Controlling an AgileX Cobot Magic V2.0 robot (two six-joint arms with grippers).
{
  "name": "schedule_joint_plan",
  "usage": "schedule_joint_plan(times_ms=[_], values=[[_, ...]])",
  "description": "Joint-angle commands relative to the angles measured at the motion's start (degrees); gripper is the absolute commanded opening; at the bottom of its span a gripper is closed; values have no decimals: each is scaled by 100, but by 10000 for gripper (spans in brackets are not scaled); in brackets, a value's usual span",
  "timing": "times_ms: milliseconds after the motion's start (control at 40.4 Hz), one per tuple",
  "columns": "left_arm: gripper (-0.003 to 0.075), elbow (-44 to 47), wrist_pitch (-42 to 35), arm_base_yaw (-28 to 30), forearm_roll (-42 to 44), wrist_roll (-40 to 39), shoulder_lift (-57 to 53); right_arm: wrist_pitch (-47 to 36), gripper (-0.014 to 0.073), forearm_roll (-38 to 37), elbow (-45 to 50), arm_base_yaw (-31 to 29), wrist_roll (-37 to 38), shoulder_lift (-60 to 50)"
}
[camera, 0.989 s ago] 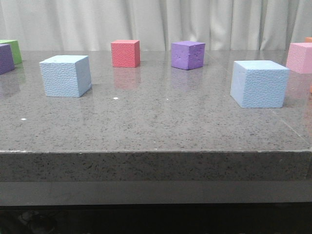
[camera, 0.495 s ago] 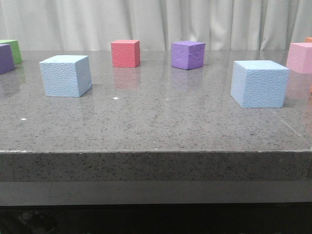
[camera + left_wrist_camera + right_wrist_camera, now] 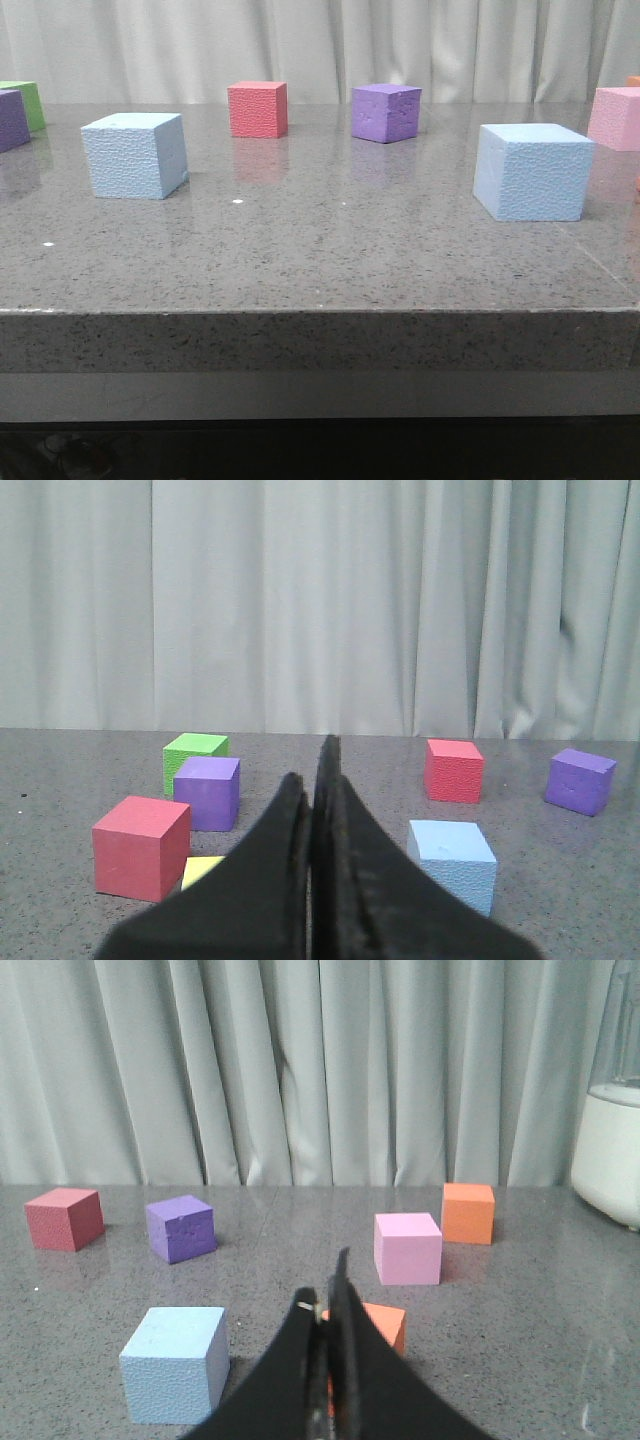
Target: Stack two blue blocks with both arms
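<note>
Two pale blue blocks stand apart on the grey stone table [image 3: 320,250]. One blue block [image 3: 135,155] is at the left, the other blue block [image 3: 531,171] at the right. Neither arm shows in the front view. In the left wrist view my left gripper [image 3: 318,780] is shut and empty, with the left blue block [image 3: 452,864] ahead of it and to one side. In the right wrist view my right gripper [image 3: 328,1295] is shut and empty, with the right blue block [image 3: 177,1363] beside it.
A red cube [image 3: 257,109] and a purple cube [image 3: 385,112] stand at the back. A pink cube [image 3: 614,117] is far right; a purple cube [image 3: 12,119] and green cube [image 3: 26,102] far left. An orange cube [image 3: 385,1326] sits behind my right fingers.
</note>
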Motion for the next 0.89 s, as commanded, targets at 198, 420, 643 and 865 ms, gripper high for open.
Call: schedule_joint_plan(times_ms=[198, 420, 643, 865], values=[[-18, -1419, 1009, -2, -59, -71, 1271, 1207, -69, -68, -1433, -33, -19, 1634], [-18, -1419, 1220, -2, -59, -71, 1714, 1295, -69, -68, -1447, -33, -19, 2309], [-18, -1371, 1209, -2, -110, -71, 1898, 1295, -69, -68, -1429, -33, -19, 2590], [195, -1371, 1200, -2, -110, -71, 1944, 1280, 91, -68, -1429, -33, -19, 2661]])
